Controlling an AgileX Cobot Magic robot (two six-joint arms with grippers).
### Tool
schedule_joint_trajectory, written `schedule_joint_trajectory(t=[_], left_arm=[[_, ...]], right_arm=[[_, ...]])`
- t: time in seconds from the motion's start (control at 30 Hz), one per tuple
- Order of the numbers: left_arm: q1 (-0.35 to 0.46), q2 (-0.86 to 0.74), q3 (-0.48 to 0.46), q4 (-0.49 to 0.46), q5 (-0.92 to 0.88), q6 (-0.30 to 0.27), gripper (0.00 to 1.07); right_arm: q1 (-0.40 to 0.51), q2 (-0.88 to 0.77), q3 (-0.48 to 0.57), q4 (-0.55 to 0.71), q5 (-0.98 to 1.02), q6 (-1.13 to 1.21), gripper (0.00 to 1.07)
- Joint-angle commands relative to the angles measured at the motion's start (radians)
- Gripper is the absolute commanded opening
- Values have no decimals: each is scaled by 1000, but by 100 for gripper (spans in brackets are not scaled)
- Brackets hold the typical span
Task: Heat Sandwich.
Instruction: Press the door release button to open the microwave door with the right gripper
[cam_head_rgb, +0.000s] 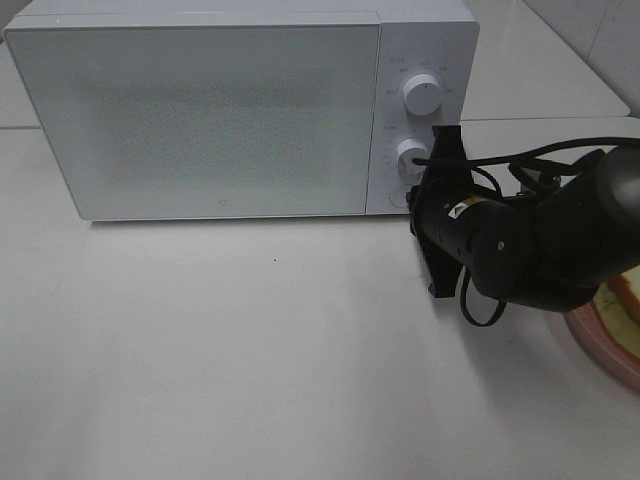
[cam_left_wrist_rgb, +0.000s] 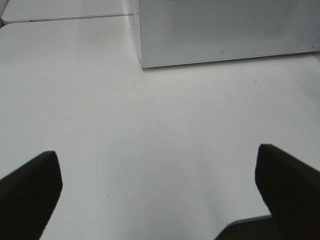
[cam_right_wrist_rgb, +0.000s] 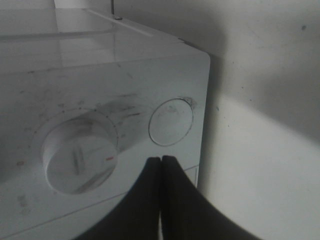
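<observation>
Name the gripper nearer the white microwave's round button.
Right. The right gripper, shut, points close at the round button; the left gripper hangs open over the white table, well away.

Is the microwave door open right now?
No, the microwave has its door shut flush across the front.

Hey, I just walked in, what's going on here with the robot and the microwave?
The right end effector, shut, has its tips at the microwave control panel, just by the round button beside the lower knob; contact is unclear. The microwave door is closed. The sandwich sits on its pink plate outside, partly hidden behind that arm. The left end effector hangs open over the table, holding nothing.
</observation>
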Motion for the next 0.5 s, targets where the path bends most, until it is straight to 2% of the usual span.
schedule_joint_trajectory(t=[0.03, 0.5], left_arm=[[1, -20, 3, -6, -15, -2, 101], [1, -20, 3, -6, -15, -2, 101]], right_arm=[[-18, 16, -30, -19, 12, 8, 0], [-58, 107, -133, -40, 66, 22, 0]])
